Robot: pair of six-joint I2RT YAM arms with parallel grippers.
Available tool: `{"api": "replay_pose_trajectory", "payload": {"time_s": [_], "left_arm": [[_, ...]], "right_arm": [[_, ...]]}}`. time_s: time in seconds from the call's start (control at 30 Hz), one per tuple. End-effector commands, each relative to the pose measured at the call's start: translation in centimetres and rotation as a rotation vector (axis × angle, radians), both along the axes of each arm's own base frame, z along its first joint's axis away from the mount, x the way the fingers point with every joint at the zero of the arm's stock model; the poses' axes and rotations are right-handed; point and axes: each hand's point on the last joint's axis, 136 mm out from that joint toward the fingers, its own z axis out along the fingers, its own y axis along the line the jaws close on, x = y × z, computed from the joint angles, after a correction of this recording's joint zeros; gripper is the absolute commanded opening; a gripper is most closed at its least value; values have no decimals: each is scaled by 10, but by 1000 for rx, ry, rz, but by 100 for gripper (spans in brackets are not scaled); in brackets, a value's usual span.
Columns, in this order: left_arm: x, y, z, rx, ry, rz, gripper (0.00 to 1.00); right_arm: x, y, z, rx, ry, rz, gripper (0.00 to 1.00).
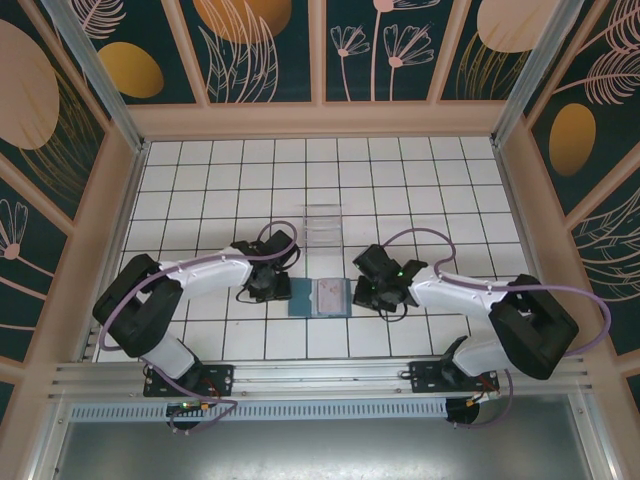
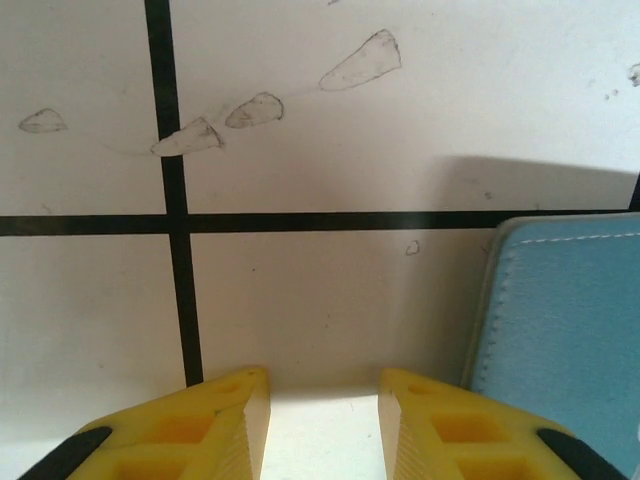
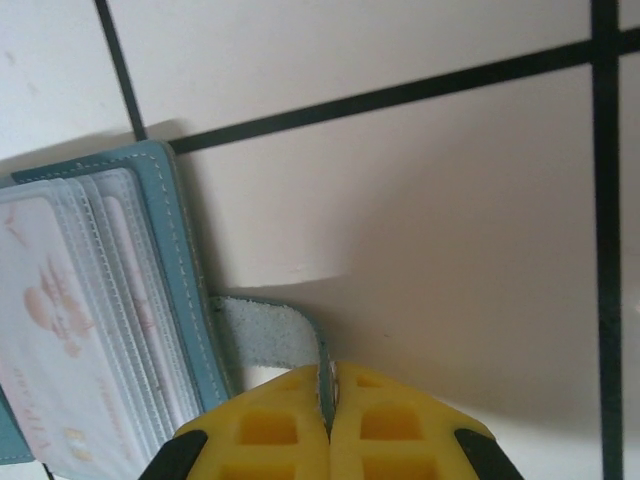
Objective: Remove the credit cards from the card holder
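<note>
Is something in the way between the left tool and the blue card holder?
Nothing I can see. The left tool sits open just beside the card holder, with bare white table between them.

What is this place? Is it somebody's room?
Probably not. It looks like a robot testing booth: a left arm and a right arm bolted to a metal rail, a white tiled table with black lines, and leaf-patterned walls closing it in.

Faint print on the credit card (image 3: 45, 320) is unreadable.
</note>
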Motion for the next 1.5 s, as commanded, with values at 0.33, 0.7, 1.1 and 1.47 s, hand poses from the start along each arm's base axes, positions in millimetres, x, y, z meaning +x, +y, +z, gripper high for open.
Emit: {"api": "replay_pose_trajectory", "payload": {"time_s": [0.33, 0.7, 1.1, 1.47], "left_arm": [[18, -16, 53, -113, -128, 27, 36], [40, -61, 131, -328, -211, -22, 33], [31, -124, 131, -545, -112, -110, 27], [20, -136, 105, -550, -44, -113, 25]], "right_arm": [[15, -14, 41, -73, -88, -47, 25], [31, 11, 86, -17, -140, -9, 27], [21, 56, 49, 158, -37, 34, 21], [8, 46, 13, 175, 34, -31, 19]]}}
